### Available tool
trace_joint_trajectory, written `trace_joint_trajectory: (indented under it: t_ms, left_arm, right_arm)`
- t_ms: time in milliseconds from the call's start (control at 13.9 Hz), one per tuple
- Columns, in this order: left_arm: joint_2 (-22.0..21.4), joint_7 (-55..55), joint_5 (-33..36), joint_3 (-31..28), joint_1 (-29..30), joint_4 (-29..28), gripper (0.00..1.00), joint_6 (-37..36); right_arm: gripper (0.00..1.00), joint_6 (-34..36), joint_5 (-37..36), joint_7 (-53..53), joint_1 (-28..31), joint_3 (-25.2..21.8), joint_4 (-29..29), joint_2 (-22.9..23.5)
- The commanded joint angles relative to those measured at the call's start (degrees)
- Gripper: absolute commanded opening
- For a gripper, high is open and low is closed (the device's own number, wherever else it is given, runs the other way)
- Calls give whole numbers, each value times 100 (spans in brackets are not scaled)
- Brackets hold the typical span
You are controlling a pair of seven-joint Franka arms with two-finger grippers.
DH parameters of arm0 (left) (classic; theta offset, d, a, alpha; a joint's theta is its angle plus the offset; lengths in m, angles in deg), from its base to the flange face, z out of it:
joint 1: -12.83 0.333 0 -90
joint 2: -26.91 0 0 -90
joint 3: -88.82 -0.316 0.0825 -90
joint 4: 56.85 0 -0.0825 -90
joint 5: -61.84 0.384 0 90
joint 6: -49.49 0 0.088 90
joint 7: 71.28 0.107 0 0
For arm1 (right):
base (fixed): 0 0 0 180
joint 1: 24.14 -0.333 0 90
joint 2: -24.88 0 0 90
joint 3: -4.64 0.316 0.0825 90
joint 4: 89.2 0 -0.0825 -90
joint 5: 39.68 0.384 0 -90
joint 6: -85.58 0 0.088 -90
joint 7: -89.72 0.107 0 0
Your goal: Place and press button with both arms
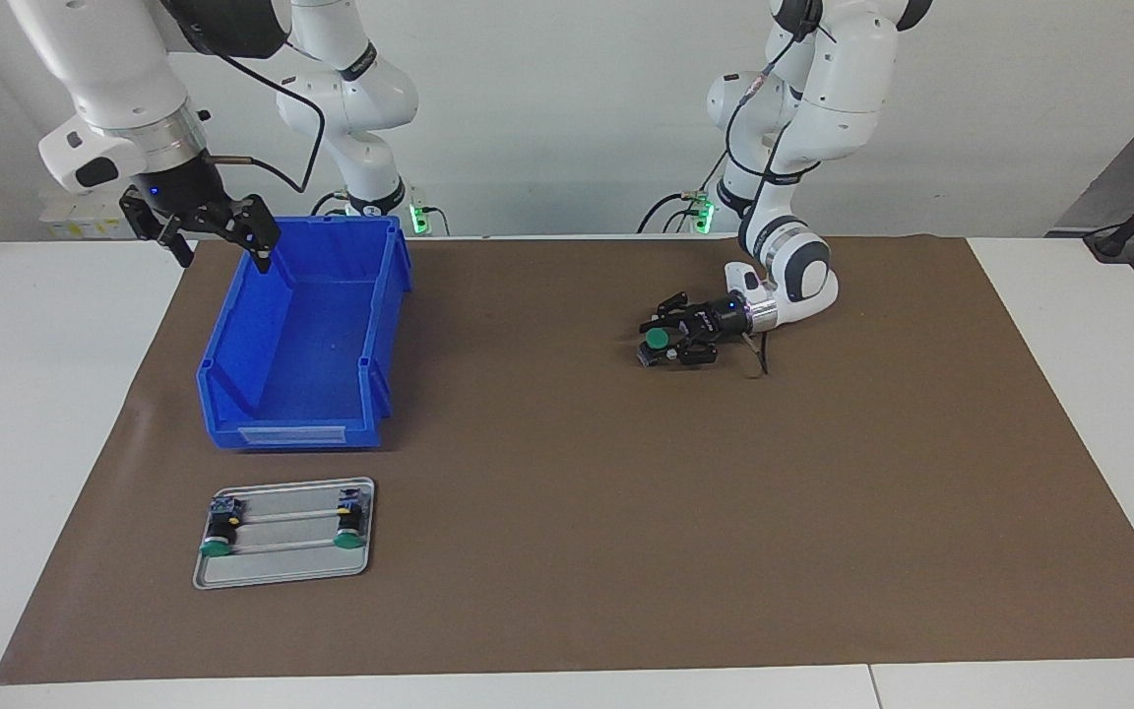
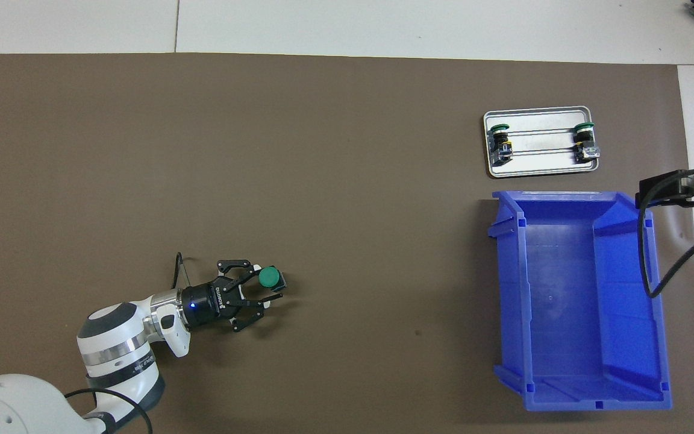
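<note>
L gripper (image 1: pixel 667 342) low over the mat, fingers spread w/ button (image 1: pixel 657 340) between them, grip unclear; R gripper (image 1: pixel 201 228) waits released above the blue bin (image 1: pixel 303 335).

- White table (image 1: pixel 35 414) — a brown mat (image 1: pixel 626 512) covers most of its top.
- Blue bin (image 1: pixel 306 340) on the mat, toward the right arm's end.
- Grey metal tray (image 1: pixel 283 561) on the mat, farther from the robots than the bin — just beside it.
- Green-capped button (image 1: pixel 657 342) standing on the mat toward the left arm's end, cap up.
</note>
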Motion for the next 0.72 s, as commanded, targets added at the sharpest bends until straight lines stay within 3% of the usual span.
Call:
trace_joint_trajectory:
  t_ms: [0,432,649]
  left_arm:
    - [130,1538,24,6,51,-272,66,183]
    - [121,1511,24,6,51,-264,91,175]
    - [95,1511,24,23,25,-264,92,113]
  right_arm:
    - [100,49,42,31,28,37,-44,-81]
    - [100,49,42,31,28,37,-43,-81]
    - [100,49,42,31,28,37,-44,-81]
